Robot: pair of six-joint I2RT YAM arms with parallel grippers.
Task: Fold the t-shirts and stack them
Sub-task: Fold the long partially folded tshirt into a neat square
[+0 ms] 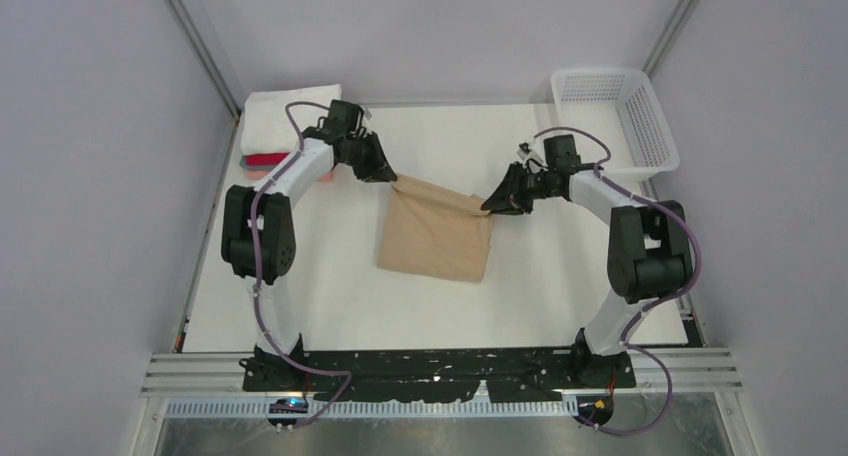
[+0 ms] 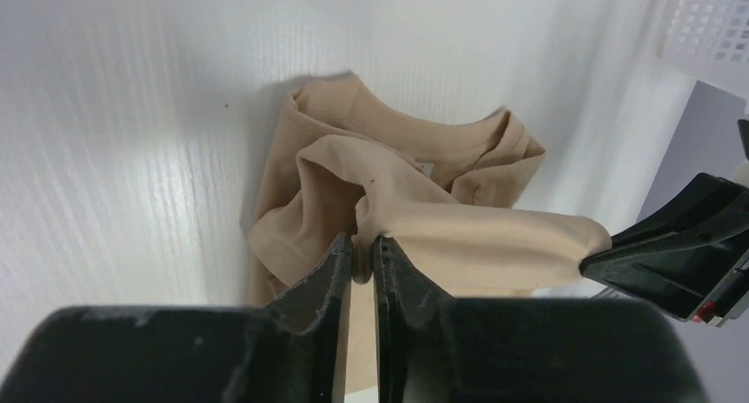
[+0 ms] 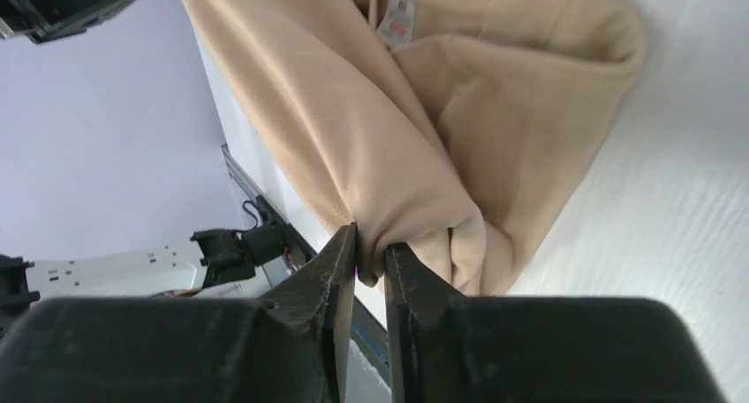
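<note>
Overhead view, counted: two arms, the left arm (image 1: 262, 231) and the right arm (image 1: 650, 246); two pincers; one tan t-shirt (image 1: 437, 236); one folded stack (image 1: 285, 121); one mesh basket (image 1: 655, 126); one table (image 1: 330, 286). The tan t-shirt sits mid-table, its far edge raised and stretched between the left pincer (image 1: 385, 173) and the right pincer (image 1: 492, 204), its near part lying on the table. The folded stack lies at the far left corner, showing four colours: white on top, red, grey and salmon-pink edges below. The basket stands at the far right corner.

Left wrist view adds the grip: the left pincer (image 2: 362, 244) is narrow, nipping a fold of the shirt (image 2: 424, 217); the collar lies beyond.

Right wrist view shows the neck label (image 3: 397, 19), and the right pincer (image 3: 371, 239) narrow, cloth (image 3: 380, 129) pinched between its jaws.
</note>
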